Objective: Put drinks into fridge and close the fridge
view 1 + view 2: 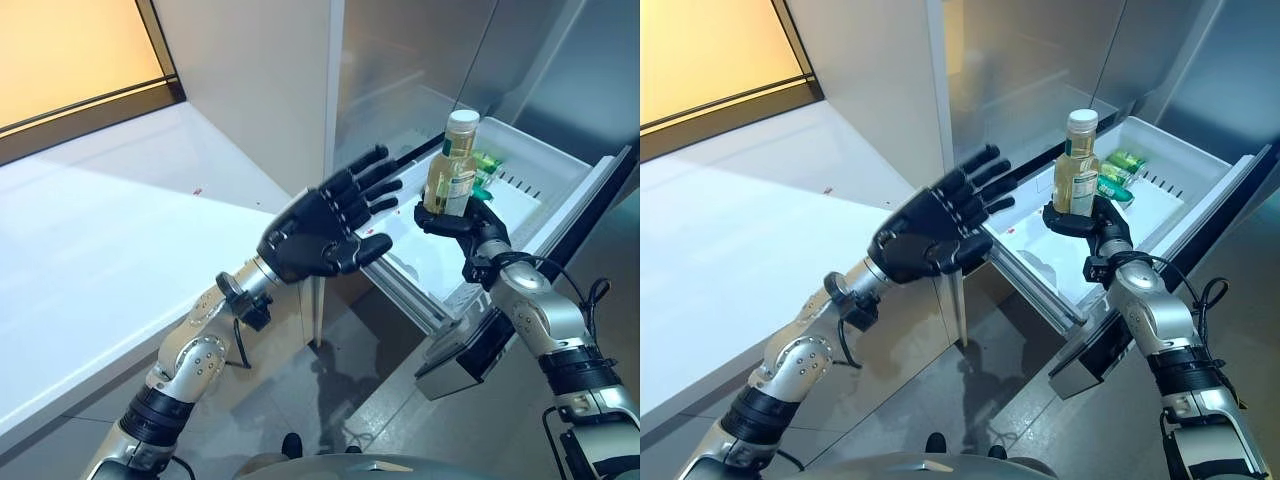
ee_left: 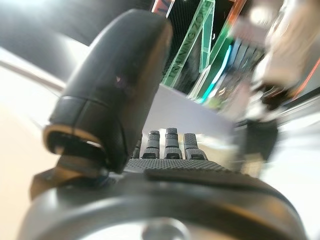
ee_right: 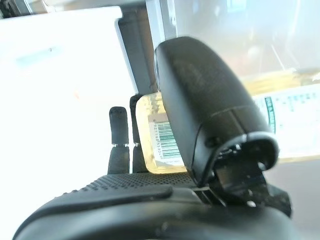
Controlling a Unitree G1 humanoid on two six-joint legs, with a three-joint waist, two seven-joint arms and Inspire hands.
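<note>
My right hand (image 1: 462, 222) is shut on a bottle (image 1: 453, 165) of pale yellow drink with a white cap and holds it upright above the pulled-out white fridge drawer (image 1: 560, 170). The bottle's label shows between thumb and fingers in the right wrist view (image 3: 162, 137). Green drinks (image 1: 487, 165) lie in the drawer just behind the bottle. My left hand (image 1: 320, 225) is open and empty, fingers straight, in the air left of the drawer's near corner; it also shows in the left wrist view (image 2: 165, 145).
The grey fridge front (image 1: 250, 70) rises behind my left hand. A white counter (image 1: 90, 230) runs along the left. The drawer's front panel (image 1: 590, 215) sticks out at the right over a grey floor (image 1: 360, 380).
</note>
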